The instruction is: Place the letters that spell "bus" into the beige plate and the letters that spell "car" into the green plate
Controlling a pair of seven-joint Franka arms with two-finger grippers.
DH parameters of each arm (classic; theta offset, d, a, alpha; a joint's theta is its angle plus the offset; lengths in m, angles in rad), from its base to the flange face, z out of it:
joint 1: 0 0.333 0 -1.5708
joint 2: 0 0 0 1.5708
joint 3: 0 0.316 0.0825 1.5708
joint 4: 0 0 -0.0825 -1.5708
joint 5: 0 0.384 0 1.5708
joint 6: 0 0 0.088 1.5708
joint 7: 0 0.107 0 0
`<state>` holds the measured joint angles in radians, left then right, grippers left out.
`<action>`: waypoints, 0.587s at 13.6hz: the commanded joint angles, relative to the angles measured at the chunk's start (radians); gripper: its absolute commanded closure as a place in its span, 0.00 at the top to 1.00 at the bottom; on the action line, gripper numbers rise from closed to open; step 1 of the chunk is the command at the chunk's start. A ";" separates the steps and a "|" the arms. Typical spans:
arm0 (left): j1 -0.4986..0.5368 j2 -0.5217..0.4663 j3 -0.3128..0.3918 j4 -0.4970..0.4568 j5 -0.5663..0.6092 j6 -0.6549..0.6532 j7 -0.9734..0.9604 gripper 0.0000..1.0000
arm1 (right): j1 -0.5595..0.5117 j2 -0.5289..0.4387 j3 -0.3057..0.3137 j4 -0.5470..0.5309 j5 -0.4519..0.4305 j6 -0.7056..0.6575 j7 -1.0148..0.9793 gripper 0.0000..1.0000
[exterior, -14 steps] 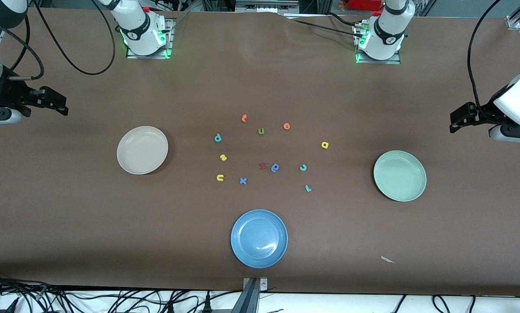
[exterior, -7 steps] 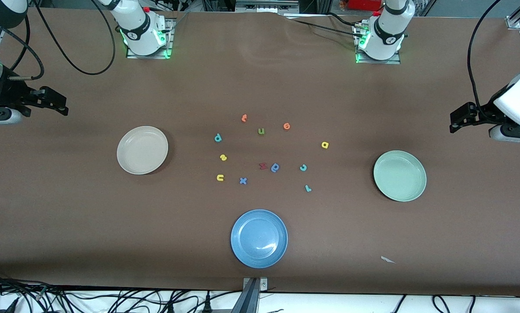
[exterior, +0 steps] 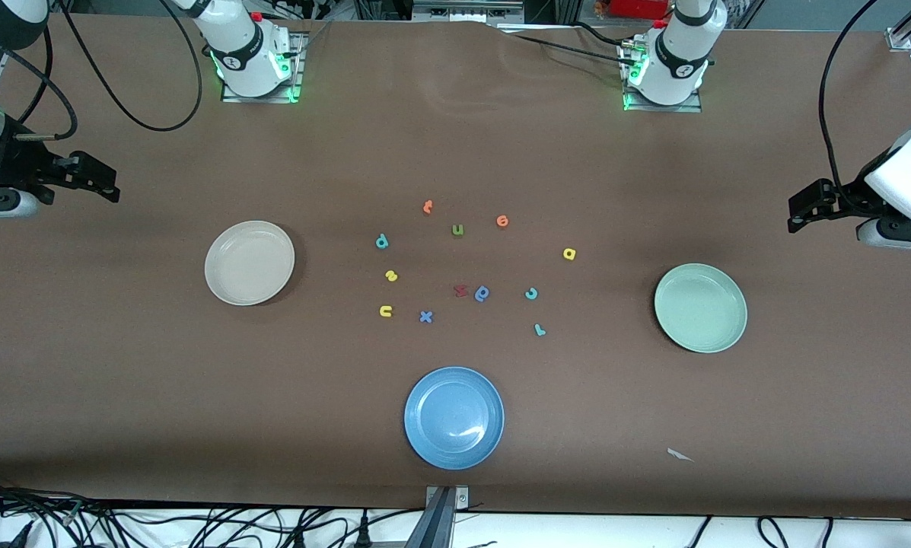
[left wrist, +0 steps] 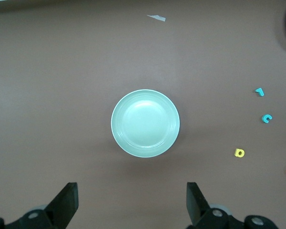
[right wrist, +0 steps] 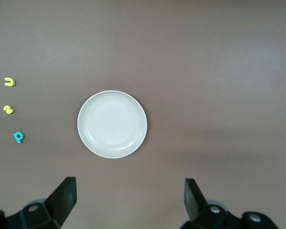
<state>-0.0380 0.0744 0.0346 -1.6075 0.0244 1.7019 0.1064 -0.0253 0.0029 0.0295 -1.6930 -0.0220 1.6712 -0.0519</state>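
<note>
Nothing sorted yet: the beige plate (exterior: 249, 262) toward my right arm's end of the table and the green plate (exterior: 700, 307) toward my left arm's end both lie bare, and every letter sits loose on the table between them. My right gripper (exterior: 93, 181) hangs high over the table edge at its own end, jaws spread wide, holding nothing; in the right wrist view the two fingers (right wrist: 62, 196) frame the beige plate. My left gripper (exterior: 809, 207) hangs likewise at the other end, jaws spread and empty, the green plate centred in the left wrist view. Both arms wait. "Bus" letters lie on the beige plate's side of the cluster: teal b (exterior: 381, 241), yellow s (exterior: 391, 275) nearer the front camera, yellow u (exterior: 385, 310) nearer still. "Car" letters lie on the green plate's side: yellow a (exterior: 569, 253), teal c (exterior: 531, 293), teal r (exterior: 539, 329). Distractors: olive u (exterior: 457, 230), orange letters (exterior: 502, 221), dark blue letter (exterior: 482, 293) just beside a red one, blue x (exterior: 425, 317), blue plate (exterior: 453, 417). Judgement: step in hand is the first pick. The next move calls for a descent squarely over one letter; they are small and flat, so the jaws must narrow and reach table level without nudging neighbours.
</note>
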 commanded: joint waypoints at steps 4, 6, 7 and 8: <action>0.000 -0.007 0.004 -0.006 -0.023 0.001 0.029 1.00 | 0.004 0.000 -0.003 0.010 0.004 -0.013 -0.012 1.00; -0.002 -0.007 0.004 -0.006 -0.023 0.001 0.029 1.00 | 0.004 0.000 -0.003 0.012 0.004 -0.014 -0.005 1.00; -0.002 -0.007 0.004 -0.006 -0.021 0.001 0.029 1.00 | 0.004 0.000 -0.003 0.013 0.004 -0.014 -0.005 1.00; -0.002 -0.007 0.004 -0.006 -0.023 0.001 0.029 1.00 | 0.007 -0.001 0.000 0.015 0.004 -0.016 0.004 1.00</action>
<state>-0.0383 0.0744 0.0346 -1.6075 0.0244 1.7019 0.1064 -0.0250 0.0029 0.0295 -1.6929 -0.0220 1.6697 -0.0517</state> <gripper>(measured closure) 0.000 0.000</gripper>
